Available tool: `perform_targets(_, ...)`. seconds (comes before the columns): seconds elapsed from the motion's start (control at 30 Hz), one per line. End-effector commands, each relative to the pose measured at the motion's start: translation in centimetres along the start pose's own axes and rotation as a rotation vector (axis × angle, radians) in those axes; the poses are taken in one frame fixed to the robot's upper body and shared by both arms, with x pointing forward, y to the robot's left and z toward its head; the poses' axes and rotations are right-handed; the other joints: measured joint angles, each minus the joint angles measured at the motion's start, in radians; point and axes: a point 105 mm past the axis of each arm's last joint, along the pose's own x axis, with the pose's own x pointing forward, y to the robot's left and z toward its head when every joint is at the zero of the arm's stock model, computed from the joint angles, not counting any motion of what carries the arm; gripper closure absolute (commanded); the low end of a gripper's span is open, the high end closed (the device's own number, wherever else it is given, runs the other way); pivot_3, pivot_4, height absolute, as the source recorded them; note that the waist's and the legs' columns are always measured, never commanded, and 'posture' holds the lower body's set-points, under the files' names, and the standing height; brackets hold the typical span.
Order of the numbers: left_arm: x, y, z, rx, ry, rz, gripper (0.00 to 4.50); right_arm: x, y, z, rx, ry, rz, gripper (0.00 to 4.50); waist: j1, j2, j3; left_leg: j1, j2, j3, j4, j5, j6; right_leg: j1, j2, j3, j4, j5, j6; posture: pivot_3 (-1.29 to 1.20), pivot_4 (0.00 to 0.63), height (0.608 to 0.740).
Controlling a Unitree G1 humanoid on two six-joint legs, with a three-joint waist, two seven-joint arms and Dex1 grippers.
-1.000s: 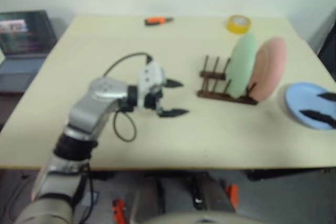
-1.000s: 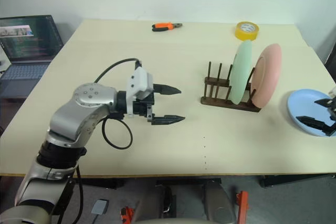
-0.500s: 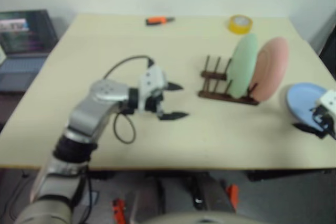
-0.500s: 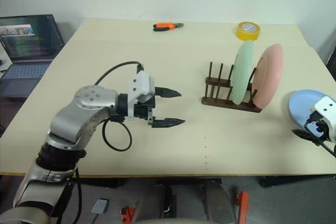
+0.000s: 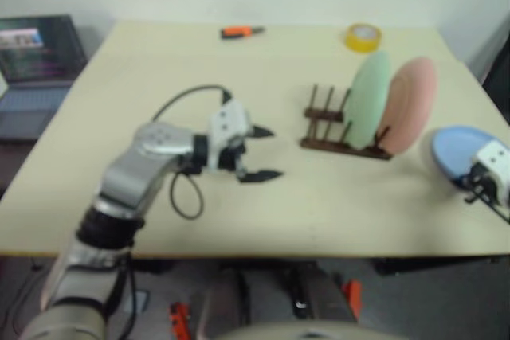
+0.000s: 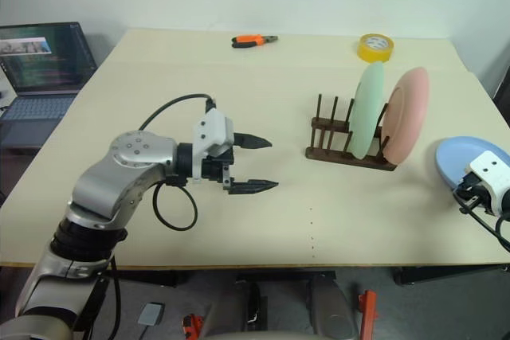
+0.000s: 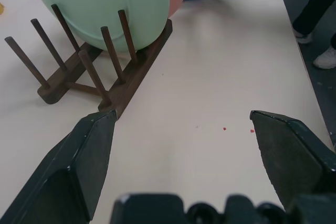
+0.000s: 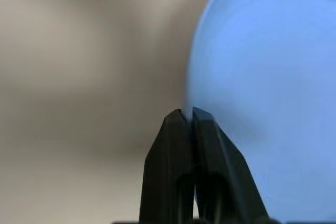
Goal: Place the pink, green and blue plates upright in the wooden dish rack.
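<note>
Pale cream and matte, the flat rectangular surface (image 6: 263, 117) carries a small dark brown wooden dish rack (image 6: 347, 142) made of two parallel rails with thin round pegs rising from them. Two smooth round plates stand upright on edge at the rack's right end: a mint green plate (image 6: 367, 109) and, just beside it on the right, a pale pink plate (image 6: 406, 114). A light blue round shallow plate (image 6: 464, 160) lies flat on the surface near its right edge, apart from the rack. The right gripper (image 8: 189, 115), with slim black tapered fingers under a white housing, sits at the near rim of the blue plate, its fingers pressed together on that rim. The left gripper (image 6: 256, 165), on a silver jointed arm with a looped black cable, hovers over the middle of the surface, pointing toward the rack with its two black wedge-shaped fingers spread wide and nothing between them. Along the far edge lie a yellow tape roll (image 6: 374, 45) and orange-handled pliers (image 6: 254, 40). An open laptop (image 6: 40, 69) sits beyond the surface's left side.
</note>
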Motion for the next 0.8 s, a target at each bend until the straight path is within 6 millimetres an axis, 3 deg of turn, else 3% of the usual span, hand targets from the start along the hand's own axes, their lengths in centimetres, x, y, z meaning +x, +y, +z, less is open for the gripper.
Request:
perform_targets(0.03, -0.5, 0.6, 1.4, 0.065, -0.023, 0.027, 0.0, -1.3, -1.4, 0.4, -0.003, -0.011, -0.055, 4.49, 0.001, 0.0, 0.0, 0.0, 0.0, 0.0, 0.0, 0.0, 0.0, 0.0, 0.0, 0.0, 0.0, 0.0, 0.0, 0.0, 0.15, 0.74)
perform_targets(0.2, -0.2, 0.9, 1.5, 0.071, -0.03, 0.03, 0.0, -3.0, -2.9, 1.7, -0.005, -0.056, -0.113, 4.49, 0.002, 0.0, 0.0, 0.0, 0.0, 0.0, 0.0, 0.0, 0.0, 0.0, 0.0, 0.0, 0.0, 0.0, 0.0, 0.0, 0.15, 0.74)
perform_targets(0.4, 0.0, 1.2, 1.7, 0.078, -0.046, 0.029, 0.0, -6.4, -4.4, 5.4, -0.01, -0.195, -0.175, 4.49, 0.0, 0.002, 0.0, 0.0, 0.0, 0.0, -0.001, 0.0, 0.0, -0.001, 0.0, 0.0, 0.0, 0.0, 0.0, 0.0, 0.15, 0.74)
perform_targets(0.6, 0.0, 1.4, 1.7, 0.085, -0.054, 0.027, 0.0, -11.3, -6.0, 11.4, -0.044, -0.413, -0.288, 4.49, 0.0, 0.003, 0.0, 0.0, 0.0, 0.0, -0.001, 0.0, 0.0, -0.001, 0.0, 0.0, 0.0, 0.0, 0.0, 0.0, 0.15, 0.74)
perform_targets(0.8, -0.2, 1.8, 1.9, 0.089, -0.062, 0.032, 0.0, -14.8, -4.9, 17.9, -0.09, -0.671, -0.291, 4.49, -0.001, 0.003, 0.001, -0.001, 0.0, 0.0, -0.002, 0.0, 0.0, -0.002, 0.0, 0.0, -0.001, 0.0, 0.0, 0.0, 0.15, 0.74)
